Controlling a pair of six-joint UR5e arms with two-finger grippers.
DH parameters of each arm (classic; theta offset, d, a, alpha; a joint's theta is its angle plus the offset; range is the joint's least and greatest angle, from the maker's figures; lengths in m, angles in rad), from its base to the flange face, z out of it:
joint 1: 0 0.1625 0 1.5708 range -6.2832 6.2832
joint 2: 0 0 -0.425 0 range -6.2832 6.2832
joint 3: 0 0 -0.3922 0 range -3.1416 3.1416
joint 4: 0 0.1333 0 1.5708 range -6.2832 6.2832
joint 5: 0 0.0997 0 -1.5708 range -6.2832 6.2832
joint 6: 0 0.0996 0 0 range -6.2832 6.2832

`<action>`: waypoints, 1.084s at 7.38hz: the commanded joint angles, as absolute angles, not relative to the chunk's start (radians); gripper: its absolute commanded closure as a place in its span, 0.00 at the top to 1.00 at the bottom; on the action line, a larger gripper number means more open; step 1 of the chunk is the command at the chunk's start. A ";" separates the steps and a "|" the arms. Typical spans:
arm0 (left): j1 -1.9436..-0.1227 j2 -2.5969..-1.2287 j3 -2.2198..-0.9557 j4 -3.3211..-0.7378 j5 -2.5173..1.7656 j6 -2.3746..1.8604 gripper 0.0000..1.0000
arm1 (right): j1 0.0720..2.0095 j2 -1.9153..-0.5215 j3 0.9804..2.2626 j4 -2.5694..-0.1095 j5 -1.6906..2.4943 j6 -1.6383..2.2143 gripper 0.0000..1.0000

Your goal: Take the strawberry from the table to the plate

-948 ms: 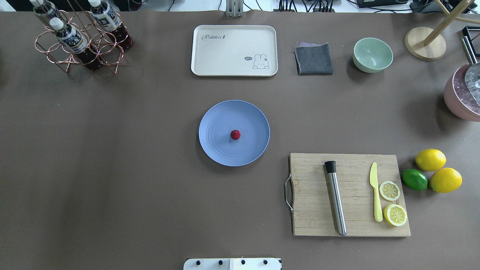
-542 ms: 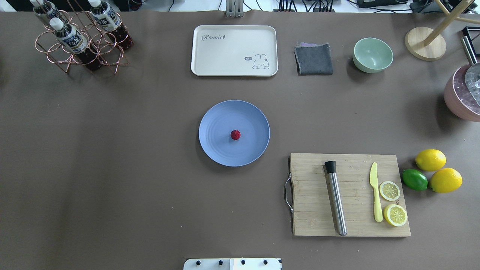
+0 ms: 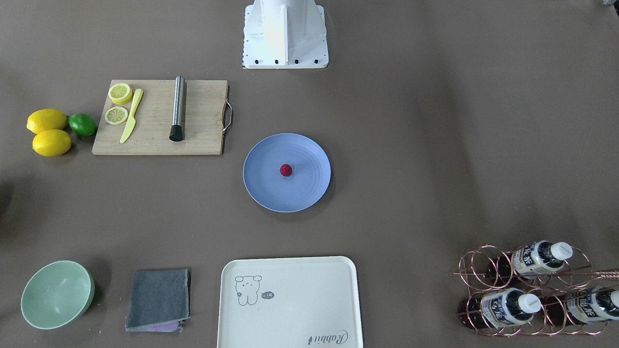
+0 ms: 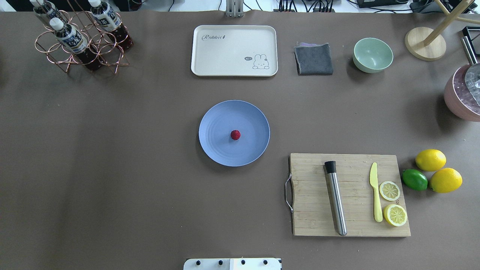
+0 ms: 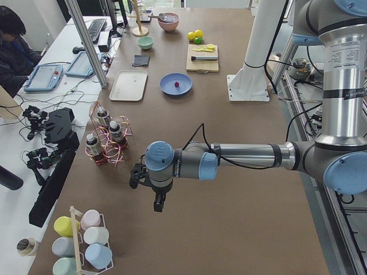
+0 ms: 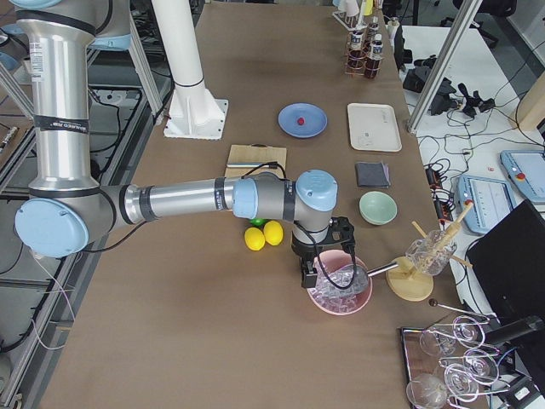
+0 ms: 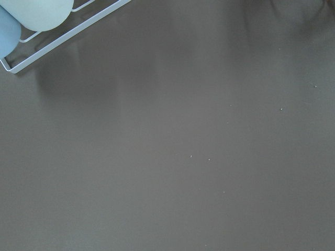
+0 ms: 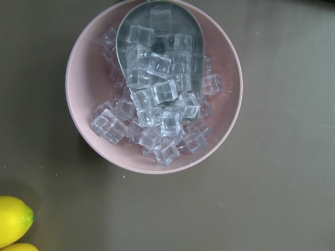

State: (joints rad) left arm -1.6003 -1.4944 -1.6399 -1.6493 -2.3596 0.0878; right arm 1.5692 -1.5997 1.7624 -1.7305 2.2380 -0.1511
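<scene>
Robot's side of the counter (image 4: 112,195) first: a cutting board (image 4: 311,217) carrying a steel muddler (image 4: 336,204), a yellow knife (image 4: 376,195) and two lemon halves (image 4: 389,190); two lemons (image 4: 430,159) and a lime (image 4: 414,179) lie just off its right edge. Mid-counter: the plate (image 4: 217,123), with the strawberry (image 4: 235,134) resting on it close to the centre and touching nothing else. The berry is roundish, with no long axis to line up on. Far edge: bottles (image 4: 69,37), tray (image 4: 193,50), grey cloth (image 4: 314,59), green bowl (image 4: 360,63). No arm shows in the overhead or front views. At the robot's left end the left claw (image 5: 159,203) hangs over bare counter, past the bottles and near some cups (image 5: 94,236); its wrist camera shows only brown surface and a rack corner. At the opposite end the right claw (image 6: 311,277) hangs above a pink bowl (image 8: 84,78) of ice (image 8: 157,104) with a scoop (image 8: 183,15) in it. Both show only from the end cameras, so I cannot tell how wide either is set, but both are empty. The strawberry lies well apart from both, inward along the counter's length: rightward of the left claw, leftward of the right. Neither arm looks clearly nearer. Judgement: the placing looks done, with no pick left.
</scene>
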 commanded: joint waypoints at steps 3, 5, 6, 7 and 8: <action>-1.600 -1.480 -1.640 -1.655 -2.362 0.091 0.98 | 1.569 -1.611 1.767 -1.729 2.240 -0.153 1.00; -1.600 -1.470 -1.641 -1.655 -2.362 0.091 0.98 | 1.569 -1.621 1.767 -1.729 2.241 -0.155 1.00; -1.601 -1.470 -1.640 -1.655 -2.362 0.091 0.98 | 1.569 -1.624 1.767 -1.729 2.241 -0.155 1.00; -1.601 -1.468 -1.640 -1.654 -2.362 0.091 0.98 | 1.569 -1.626 1.767 -1.729 2.243 -0.155 1.00; -1.600 -1.463 -1.640 -1.655 -2.362 0.091 0.98 | 1.569 -1.631 1.767 -1.729 2.244 -0.153 1.00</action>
State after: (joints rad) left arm -1.6009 -1.4679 -1.6401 -1.6545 -2.3623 0.0905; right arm 1.5693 -1.6255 1.7670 -1.7288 2.2424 -0.1546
